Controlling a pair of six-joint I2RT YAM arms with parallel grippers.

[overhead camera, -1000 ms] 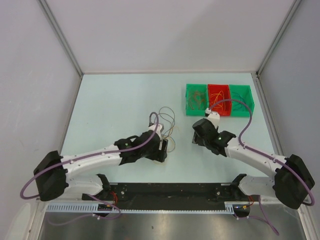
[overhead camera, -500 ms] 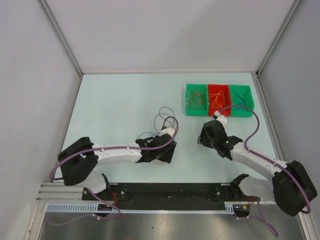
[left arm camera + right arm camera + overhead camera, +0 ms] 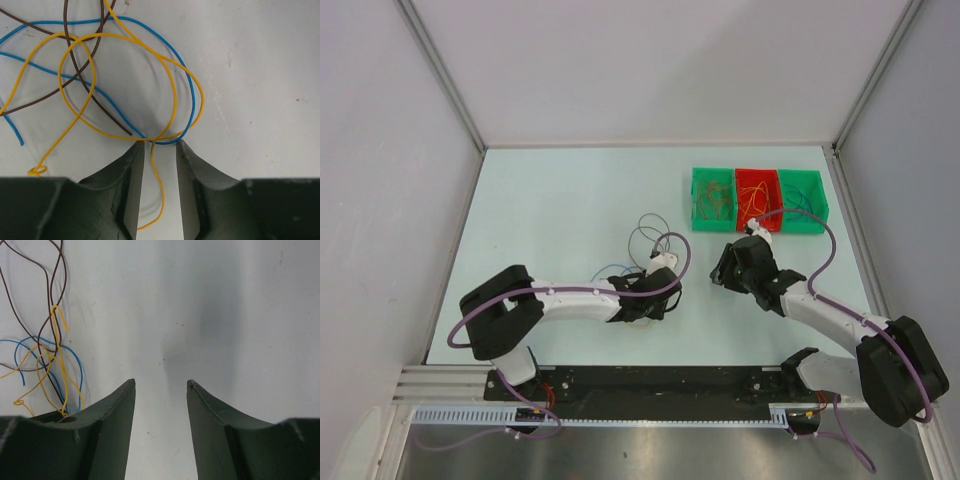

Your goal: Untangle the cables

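The table (image 3: 550, 200) is mostly bare. The left arm (image 3: 570, 300) has been folded in towards the middle over the last second, so that its wrist now sits at the near edge of the tangle. The right arm (image 3: 820, 310) is stretched from the near right corner, with its head just right of the tangle.

A row of three bins (image 3: 696, 200), green, red and green, is set at the far right, well apart from the tangle. Thin wires are seen in them. The right arm's purple hose arcs over their near wall.

The cables (image 3: 650, 240) lie mid-table as loose loops of yellow, blue and brown (image 3: 92, 57).

The left claw (image 3: 160, 145) has been narrowed but is not shut. A yellow strand (image 3: 157, 185) runs down the gap between its fingers, and a blue loop is met at the tips. A pinch on the yellow strand is not yet in hand, so the task is still at closing the claw on it.

The right claw (image 3: 161, 382) is held moderately wide over bare table and grips nothing.

The yellow strand is crossed by brown and blue, so these may be dragged along when it is pulled.
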